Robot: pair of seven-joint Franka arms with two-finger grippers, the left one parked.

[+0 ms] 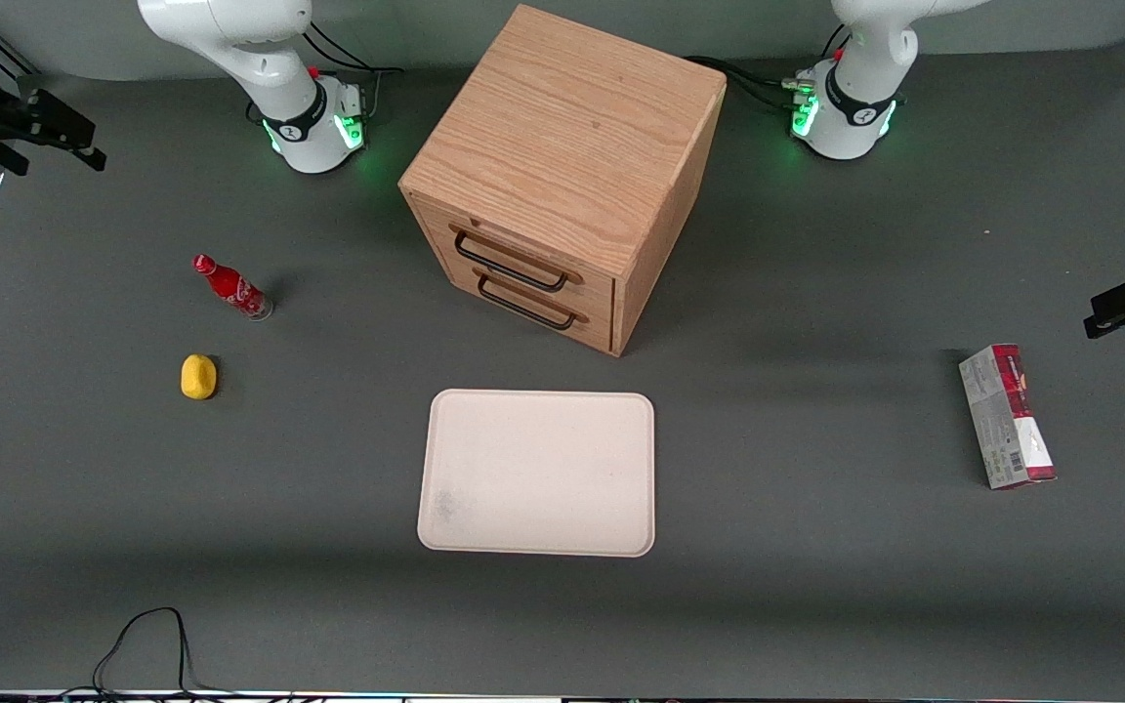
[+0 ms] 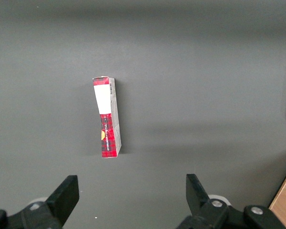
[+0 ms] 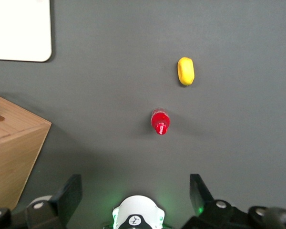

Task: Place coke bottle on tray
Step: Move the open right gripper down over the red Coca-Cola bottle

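Cream-beige and bare, the one tray (image 1: 536, 474) lies flat on the dark grey surface (image 1: 816, 586), nearest the front camera of all the things and just in front of the drawers of the single wooden cabinet (image 1: 562, 176). That cabinet has two drawers, each with one black wire handle (image 1: 512, 266). One red-and-grey carton (image 1: 1007, 417) lies on its side toward the parked arm's end of the surface, well apart from the tray. Toward the working arm's end sits one small yellow object (image 1: 198, 377), rounded and lemon-like, and a little farther from the camera than it stands the one coke bottle (image 1: 231, 288), upright on the surface with its red cap up, well apart from the tray and touching nothing else. The pincer (image 3: 136, 195) shows in the front view and the right wrist view, hanging high over the surface above the bottle (image 3: 160, 121), its two black fingers (image 3: 69, 198) spread wide apart with nothing between them.
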